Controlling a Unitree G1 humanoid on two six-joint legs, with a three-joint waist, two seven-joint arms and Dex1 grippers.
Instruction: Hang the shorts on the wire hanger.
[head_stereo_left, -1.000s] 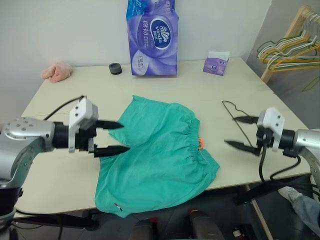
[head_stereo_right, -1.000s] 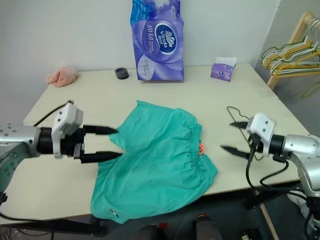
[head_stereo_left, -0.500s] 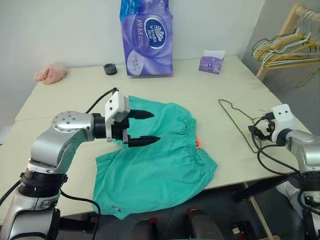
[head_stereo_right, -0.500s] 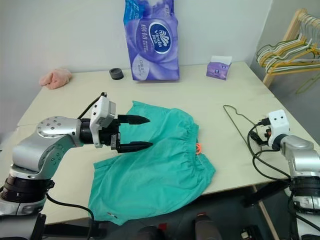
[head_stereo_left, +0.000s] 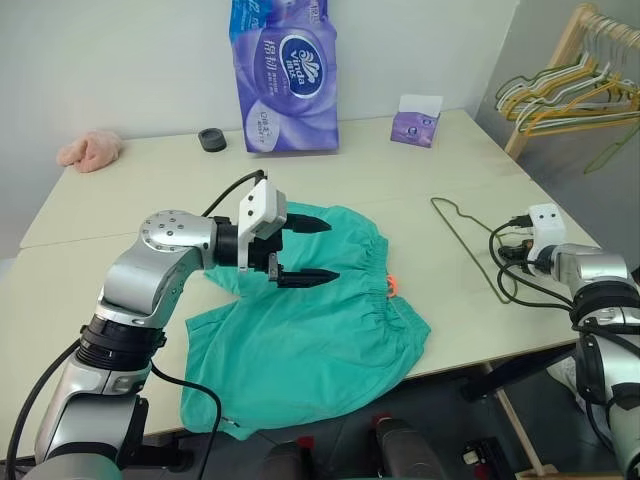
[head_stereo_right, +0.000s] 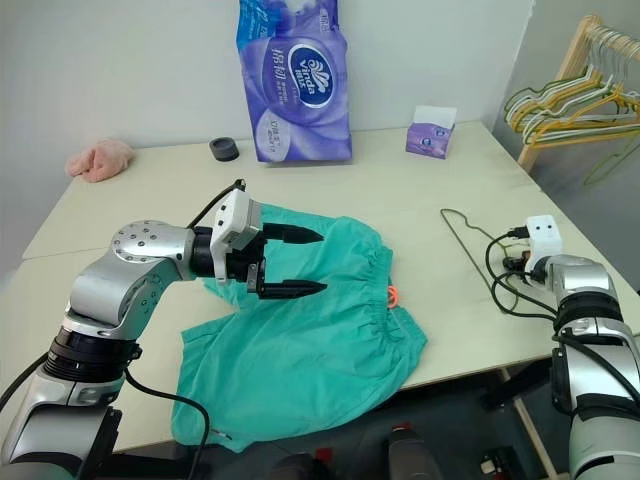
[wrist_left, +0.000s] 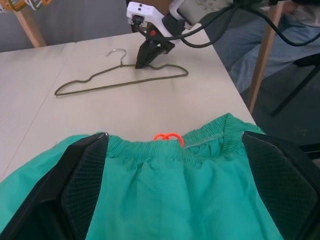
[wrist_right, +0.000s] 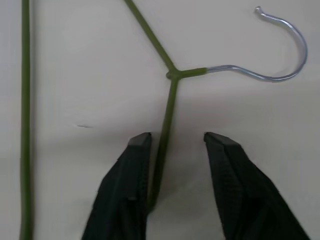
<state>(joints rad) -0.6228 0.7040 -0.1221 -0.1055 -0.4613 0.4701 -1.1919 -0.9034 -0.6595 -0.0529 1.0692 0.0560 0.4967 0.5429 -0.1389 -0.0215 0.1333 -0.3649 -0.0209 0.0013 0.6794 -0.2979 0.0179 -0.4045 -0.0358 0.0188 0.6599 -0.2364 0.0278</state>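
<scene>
The teal shorts lie flat at the table's front middle, their gathered waistband and orange tag facing right. My left gripper hovers open just above them, fingers pointing right toward the waistband. The wire hanger lies flat on the table to the right of the shorts. My right gripper is down at the hanger's neck. Its fingers stand a little apart on either side of one shoulder wire, which rests against one finger, just below the silver hook.
At the table's back are a purple pack of tissue rolls, a small purple tissue box, a black round thing and a pink cloth. A wooden rack with bunched hangers stands beyond the right edge.
My left gripper swung right, over the shorts, still open. My right gripper dropped outward to the hanger's neck and its fingers narrowed around the wire. The camera shifted as well.
</scene>
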